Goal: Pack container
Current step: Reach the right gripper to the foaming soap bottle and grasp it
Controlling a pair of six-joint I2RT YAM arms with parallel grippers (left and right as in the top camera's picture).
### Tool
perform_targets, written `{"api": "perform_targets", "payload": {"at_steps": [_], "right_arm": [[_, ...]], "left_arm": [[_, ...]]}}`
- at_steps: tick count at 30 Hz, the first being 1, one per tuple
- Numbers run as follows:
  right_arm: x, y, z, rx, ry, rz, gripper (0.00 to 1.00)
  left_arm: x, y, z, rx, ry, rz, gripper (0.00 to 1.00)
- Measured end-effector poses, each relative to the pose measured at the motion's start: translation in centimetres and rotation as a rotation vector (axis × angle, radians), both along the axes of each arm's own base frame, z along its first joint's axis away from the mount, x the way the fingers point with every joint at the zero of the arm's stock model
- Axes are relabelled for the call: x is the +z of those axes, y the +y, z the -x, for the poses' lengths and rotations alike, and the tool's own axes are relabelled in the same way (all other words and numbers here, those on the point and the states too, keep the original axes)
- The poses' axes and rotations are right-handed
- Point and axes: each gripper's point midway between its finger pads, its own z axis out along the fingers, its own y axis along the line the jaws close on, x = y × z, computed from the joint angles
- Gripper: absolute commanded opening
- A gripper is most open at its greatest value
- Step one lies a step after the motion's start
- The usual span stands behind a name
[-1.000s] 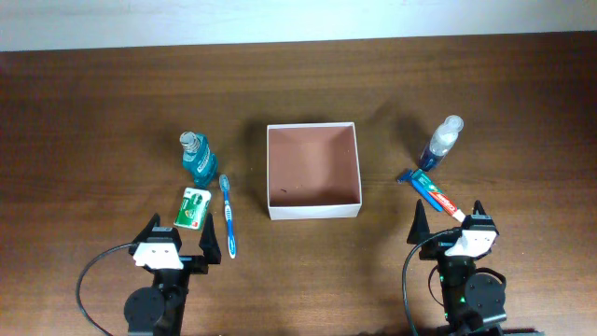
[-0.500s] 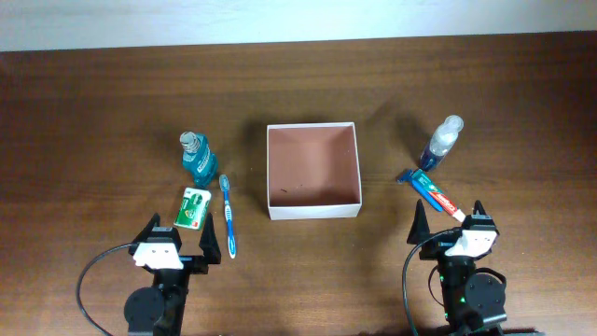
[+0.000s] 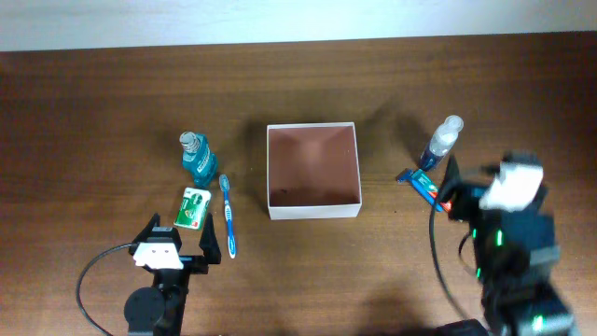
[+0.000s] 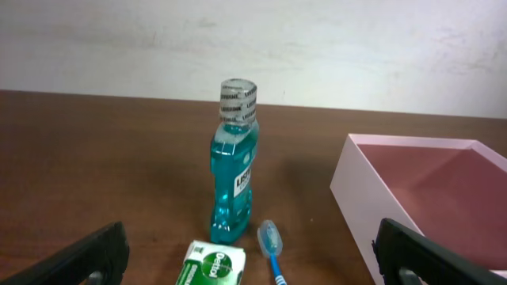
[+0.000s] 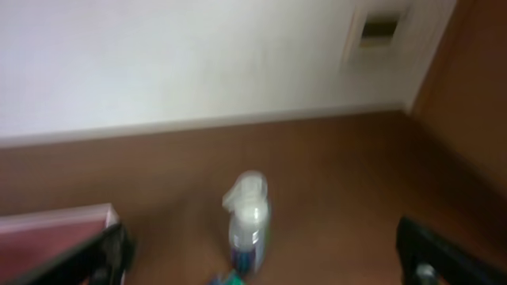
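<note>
The container (image 3: 313, 212), a square white-walled box with a reddish-brown floor, sits mid-table and holds nothing; its wall shows in the left wrist view (image 4: 356, 198) and a corner in the blurred right wrist view (image 5: 55, 222). My left gripper (image 3: 182, 238) is open and empty near the front edge, in front of the green soap box (image 3: 193, 207) and blue toothbrush (image 3: 227, 215). My right gripper (image 3: 478, 185) is open and empty, raised over the toothpaste tube (image 3: 422, 183), just short of the clear bottle (image 3: 440, 143). That bottle stands between its fingers in the right wrist view (image 5: 249, 222).
A teal mouthwash bottle (image 3: 196, 159) stands left of the container, also upright in the left wrist view (image 4: 232, 166), with the soap box (image 4: 212, 265) and toothbrush (image 4: 271, 245) in front of it. A pale wall runs along the table's far edge.
My right arm has lifted and swung forward from the front edge toward the toothpaste and clear bottle, now covering part of the tube. The left arm and all objects are unmoved.
</note>
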Motion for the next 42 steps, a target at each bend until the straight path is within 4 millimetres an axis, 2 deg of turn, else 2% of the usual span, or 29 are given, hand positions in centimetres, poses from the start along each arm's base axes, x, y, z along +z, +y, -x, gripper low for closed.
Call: {"api": "perform_targets", "payload": {"at_steps": [3,9,13,15,17,22,26,30,39,42], "right_arm": [[1.7,0.4,-2.9,-0.004,0.137,0.025,0.98],[3.0,0.8,-8.5,-0.047,0.383,0.012,0.98],[3.5,-0.7,-12.1,-0.129,0.413,-0.104,0.98],[3.7,-1.7,-13.2,-0.161,0.398,-0.152,0.98],[3.8,-2.9,-13.5,-0.198,0.387,-0.181,0.98],[3.5,-5.8,-12.8,-0.275,0.394,-0.229,0.98],[2.6,-6.6,-12.3,-0.281,0.430,-0.276,1.00],[0.4,-5.9,-12.4,-0.269,0.503,-0.346,0.96],[-8.0,-5.2,-13.6,-0.331,0.752,-0.440,0.68],[-9.8,-5.1,-13.8,-0.341,0.804,-0.447,0.59]], "left_arm": [[0.0,0.0,0.0,0.000,0.000,0.000,0.99],[0.0,0.0,0.0,0.000,0.000,0.000,1.00],[0.0,0.0,0.0,0.000,0.000,0.000,0.99],[0.0,0.0,0.0,0.000,0.000,0.000,0.99],[0.0,0.0,0.0,0.000,-0.001,0.000,0.99],[0.0,0.0,0.0,0.000,-0.001,0.000,1.00],[0.0,0.0,0.0,0.000,-0.001,0.000,1.00],[0.0,0.0,0.0,0.000,0.000,0.000,1.00],[0.0,0.0,0.0,0.000,0.000,0.000,0.99],[0.0,0.0,0.0,0.000,-0.001,0.000,0.99]]}}
